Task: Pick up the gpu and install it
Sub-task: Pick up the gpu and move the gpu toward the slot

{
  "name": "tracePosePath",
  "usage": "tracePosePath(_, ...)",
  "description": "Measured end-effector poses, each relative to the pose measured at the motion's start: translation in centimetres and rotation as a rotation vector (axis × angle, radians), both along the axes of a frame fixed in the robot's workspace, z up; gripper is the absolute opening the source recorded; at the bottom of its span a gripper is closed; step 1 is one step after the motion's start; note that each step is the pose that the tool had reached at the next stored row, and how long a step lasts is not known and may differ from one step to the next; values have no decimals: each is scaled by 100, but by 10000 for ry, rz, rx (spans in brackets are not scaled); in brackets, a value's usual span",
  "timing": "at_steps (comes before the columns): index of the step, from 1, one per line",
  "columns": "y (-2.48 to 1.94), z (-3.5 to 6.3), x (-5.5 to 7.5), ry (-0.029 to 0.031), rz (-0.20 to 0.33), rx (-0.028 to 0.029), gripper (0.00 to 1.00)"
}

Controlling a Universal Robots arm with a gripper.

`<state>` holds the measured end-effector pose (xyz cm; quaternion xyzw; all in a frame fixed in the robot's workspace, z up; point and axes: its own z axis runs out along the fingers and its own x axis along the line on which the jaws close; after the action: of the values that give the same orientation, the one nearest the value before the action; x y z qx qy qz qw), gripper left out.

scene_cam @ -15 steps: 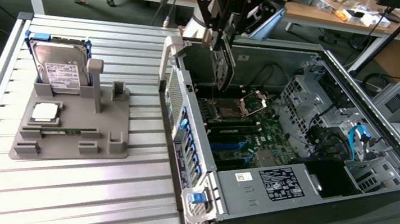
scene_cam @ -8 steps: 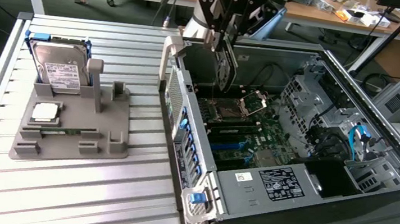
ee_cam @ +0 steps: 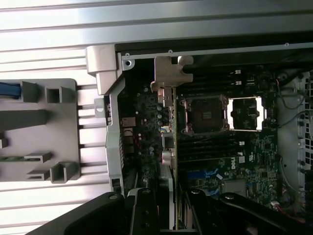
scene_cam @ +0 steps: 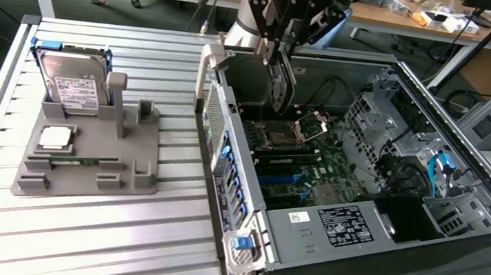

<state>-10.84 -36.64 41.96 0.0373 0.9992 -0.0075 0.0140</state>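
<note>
Pincer (scene_cam: 284,45) grips the gpu (scene_cam: 281,86) on edge, upper centre of the exterior view. It hangs over the motherboard (scene_cam: 303,165) inside the open computer case (scene_cam: 225,150).

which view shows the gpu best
The exterior view: the gpu hangs upright in the gripper over the open computer case, one face and its outline showing. The wrist view has it edge-on, a thin strip ending in its silver bracket.

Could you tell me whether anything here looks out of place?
Nothing looks damaged or spilled. The CPU socket stands open and looks empty, its cover flipped up. The gpu hangs edge-down in the claw over the motherboard, unseated.
</note>
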Motion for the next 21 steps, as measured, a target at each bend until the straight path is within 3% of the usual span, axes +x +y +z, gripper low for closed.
tracePosePath(21,-6,-33,184,1,0,-145,27)
